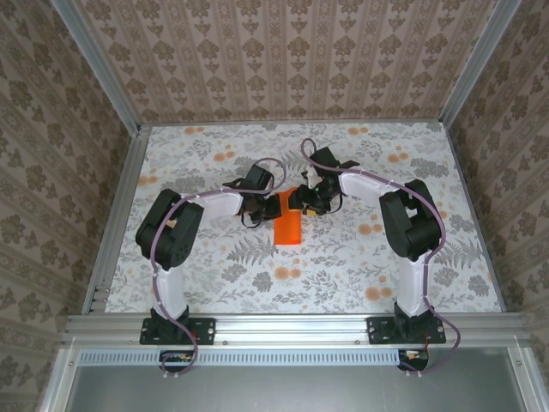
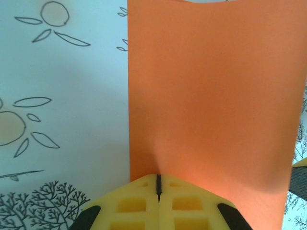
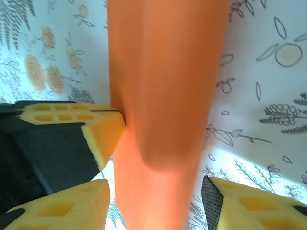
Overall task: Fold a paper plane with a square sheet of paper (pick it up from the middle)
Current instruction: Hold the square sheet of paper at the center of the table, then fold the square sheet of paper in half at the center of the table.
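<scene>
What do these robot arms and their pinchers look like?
The left arm and right arm have white shells, bulky black joints and a purple cable looped along each. The left tool has wedge-shaped yellow fingers with square pockets.

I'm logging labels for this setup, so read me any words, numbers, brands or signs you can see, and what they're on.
None: no text, number, brand or sign can be read.
The paper is plain orange. The tablecloth and wallpaper carry only flower and leaf patterns.
</scene>
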Controlling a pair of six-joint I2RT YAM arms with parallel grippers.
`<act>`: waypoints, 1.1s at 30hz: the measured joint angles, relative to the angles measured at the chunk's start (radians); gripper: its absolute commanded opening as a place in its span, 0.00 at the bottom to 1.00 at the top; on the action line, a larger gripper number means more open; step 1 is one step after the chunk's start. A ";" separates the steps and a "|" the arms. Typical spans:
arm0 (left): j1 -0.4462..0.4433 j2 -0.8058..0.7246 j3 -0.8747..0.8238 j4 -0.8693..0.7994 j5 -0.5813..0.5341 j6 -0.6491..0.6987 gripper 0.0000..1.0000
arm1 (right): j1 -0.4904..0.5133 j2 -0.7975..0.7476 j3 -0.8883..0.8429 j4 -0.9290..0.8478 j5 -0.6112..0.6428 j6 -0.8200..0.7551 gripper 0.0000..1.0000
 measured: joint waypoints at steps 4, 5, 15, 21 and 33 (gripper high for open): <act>0.000 0.003 0.004 -0.003 0.002 0.000 0.00 | 0.011 0.013 0.009 -0.030 0.030 -0.018 0.57; 0.000 0.003 0.004 -0.003 0.003 0.000 0.00 | 0.012 0.019 0.011 -0.032 0.036 -0.019 0.57; 0.000 0.005 0.009 -0.012 0.005 0.000 0.02 | 0.019 0.056 0.034 -0.049 0.036 -0.050 0.51; 0.000 0.005 0.018 -0.036 0.012 -0.003 0.11 | 0.020 0.081 0.046 -0.053 0.041 -0.070 0.40; 0.042 -0.123 -0.003 -0.081 -0.008 -0.026 0.33 | 0.016 0.086 0.047 -0.060 0.053 -0.074 0.33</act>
